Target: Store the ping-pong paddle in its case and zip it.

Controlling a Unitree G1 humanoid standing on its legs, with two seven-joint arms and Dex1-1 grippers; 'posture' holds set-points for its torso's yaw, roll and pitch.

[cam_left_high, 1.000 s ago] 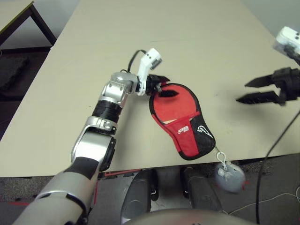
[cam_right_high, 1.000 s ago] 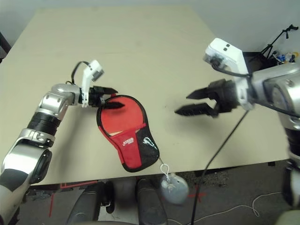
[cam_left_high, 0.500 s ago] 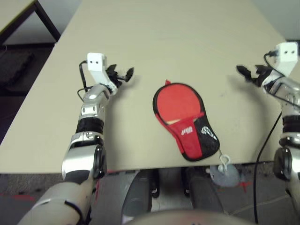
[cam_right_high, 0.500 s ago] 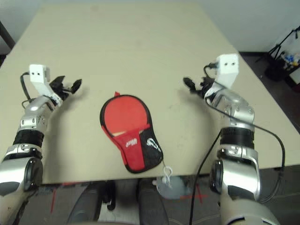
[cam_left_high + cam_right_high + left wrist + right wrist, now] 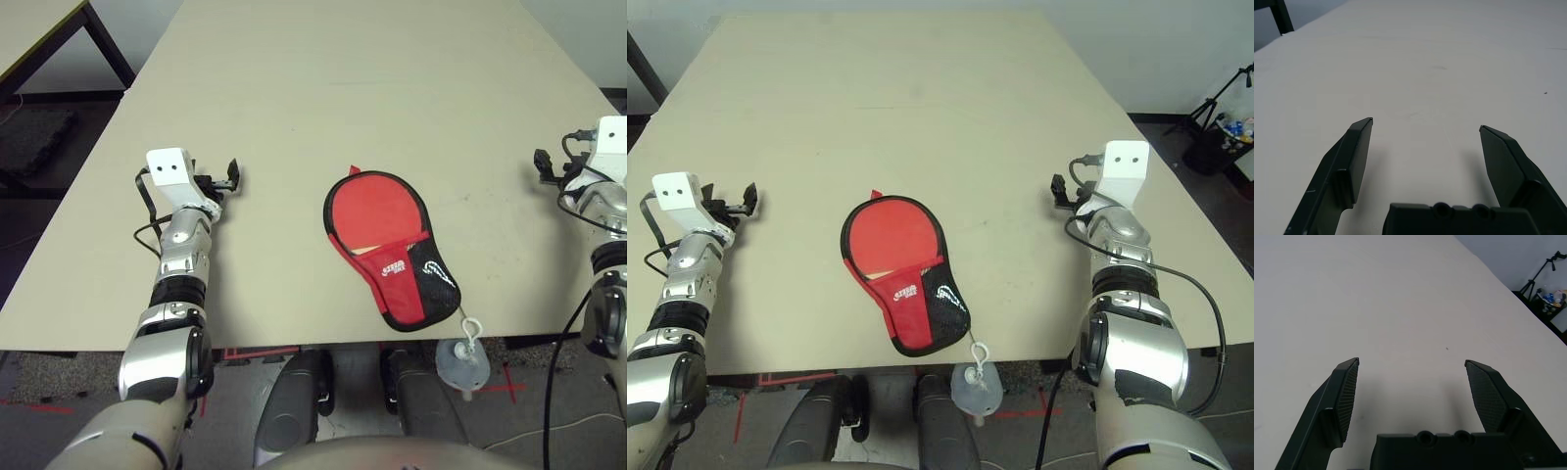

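Note:
The red case (image 5: pixel 384 235) with black edging lies flat near the table's front edge, its mesh pocket towards me. A small patch of light wood (image 5: pixel 364 251) at the pocket's upper edge looks like the ping-pong paddle's handle; the paddle's round red face shows beyond it. A red tab (image 5: pixel 351 171) sticks out at the case's far rim. My left gripper (image 5: pixel 230 176) rests open on the table well left of the case, its fingers (image 5: pixel 1359 156) wide apart over bare tabletop. My right gripper (image 5: pixel 1058 191) is open too, well right of the case, nothing between its fingers (image 5: pixel 1344 396).
A small grey pouch (image 5: pixel 972 384) hangs on a white cord over the front edge below the case. The beige table (image 5: pixel 372 78) stretches far behind. Another table (image 5: pixel 39 29) stands at the far left, and a tripod (image 5: pixel 1220 78) on the floor at the right.
My left gripper left the case's far rim and drew back to the left. The right gripper swung out to the right and lowered. The case stays put.

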